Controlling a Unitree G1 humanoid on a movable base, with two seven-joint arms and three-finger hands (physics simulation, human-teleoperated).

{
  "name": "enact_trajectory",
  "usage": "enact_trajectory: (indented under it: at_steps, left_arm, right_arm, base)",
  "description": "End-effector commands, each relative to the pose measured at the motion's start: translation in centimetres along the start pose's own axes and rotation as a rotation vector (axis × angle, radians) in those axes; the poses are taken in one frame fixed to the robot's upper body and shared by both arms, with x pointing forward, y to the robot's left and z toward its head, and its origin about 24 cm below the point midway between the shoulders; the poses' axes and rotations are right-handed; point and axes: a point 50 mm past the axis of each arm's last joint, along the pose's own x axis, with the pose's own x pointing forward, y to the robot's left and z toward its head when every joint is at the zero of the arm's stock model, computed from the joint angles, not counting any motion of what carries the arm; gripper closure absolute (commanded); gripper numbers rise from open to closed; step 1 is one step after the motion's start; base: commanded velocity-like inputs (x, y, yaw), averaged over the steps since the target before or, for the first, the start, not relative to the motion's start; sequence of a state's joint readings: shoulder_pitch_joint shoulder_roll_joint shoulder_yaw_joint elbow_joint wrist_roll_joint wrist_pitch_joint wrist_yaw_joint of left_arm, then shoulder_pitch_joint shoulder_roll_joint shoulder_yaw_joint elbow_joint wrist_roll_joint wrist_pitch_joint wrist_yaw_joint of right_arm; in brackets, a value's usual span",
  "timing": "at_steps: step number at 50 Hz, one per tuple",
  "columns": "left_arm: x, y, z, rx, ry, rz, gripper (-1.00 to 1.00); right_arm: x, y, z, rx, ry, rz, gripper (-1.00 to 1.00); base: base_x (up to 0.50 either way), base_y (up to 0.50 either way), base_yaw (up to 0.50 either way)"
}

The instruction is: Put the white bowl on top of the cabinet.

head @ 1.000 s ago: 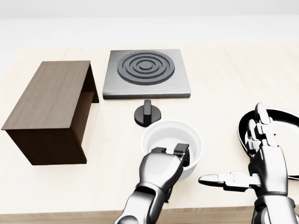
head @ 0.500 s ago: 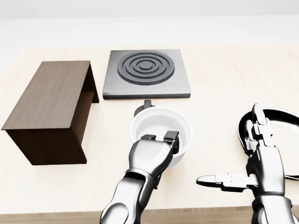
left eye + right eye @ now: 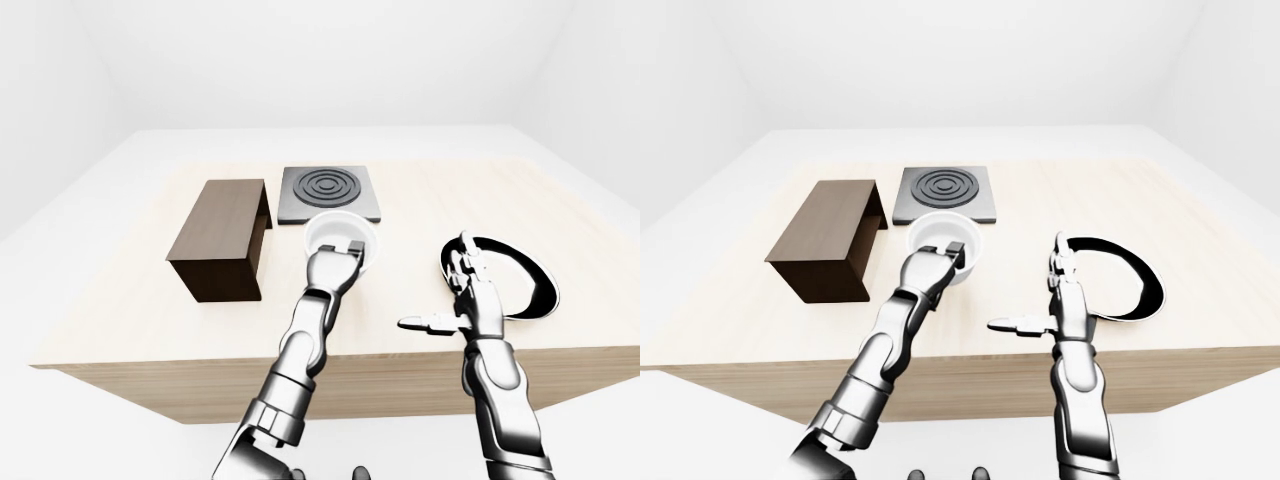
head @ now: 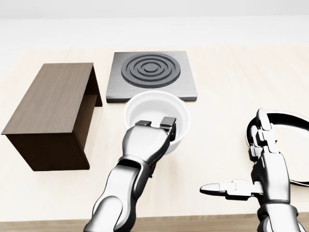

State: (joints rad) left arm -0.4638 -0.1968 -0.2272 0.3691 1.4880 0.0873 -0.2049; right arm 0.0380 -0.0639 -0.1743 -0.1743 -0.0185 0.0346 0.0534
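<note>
Head view, left to right. Cabinet (image 4: 50, 113): dark brown wood-grain box, rectangular, flat top, open on the side facing right, sitting on the desk (image 4: 231, 72) at the view's left. Desk surface is pale, light wood with a fine grain and a thicker wood edge visible in the eye views.

Right of the cabinet, toward the top: stove plate (image 4: 152, 76), a square brushed grey metal slab with dark concentric rings raised on it. It's apart from the cabinet, a narrow gap between them.

White bowl (image 4: 157, 113): round, smooth, glossy white, thick plain rim, empty inside. It's just below the stove plate in the view, its rim overlapping the plate's lower edge, and to the right of the cabinet, not on it. Left robot hand (image 4: 153, 130), glossy black with white highlights, is pinching the bowl's near rim, fingers hooked over the edge into the bowl, thumb side under the wall.

Right robot hand (image 4: 258, 166): same glossy black finish, spread wide, one finger pointing left, the others pointing up the view, holding nothing. Behind it at the right edge is a pan (image 4: 285, 130), round, black glossy rim, white inside, lying flat on the desk.
</note>
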Motion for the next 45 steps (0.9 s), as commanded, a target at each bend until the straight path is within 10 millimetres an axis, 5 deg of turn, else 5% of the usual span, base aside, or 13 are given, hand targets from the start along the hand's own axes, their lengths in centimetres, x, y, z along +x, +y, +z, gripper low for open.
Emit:
enact_trajectory:
  at_steps: [1, 21, 45]
  left_arm:
    - [0.5, 3.6, -0.8, 0.021, 0.013, 0.082, 1.0]
    - [0.6, 8.7, -2.9, 0.052, 0.046, 0.149, 1.0]
    - [-1.6, 14.2, -5.3, 0.178, 0.183, 0.176, 1.0]
  right_arm:
    - [-0.1, 0.5, -0.3, -0.009, 0.003, 0.013, -1.0]
    - [-0.2, 0.6, -0.4, -0.014, 0.004, 0.02, -1.0]
    - [-0.3, 1.2, -0.7, -0.031, 0.009, 0.036, -1.0]
  base:
    - [0.0, 0.0, 0.0]
    - [0.0, 0.0, 0.0]
    - [0.0, 0.0, 0.0]
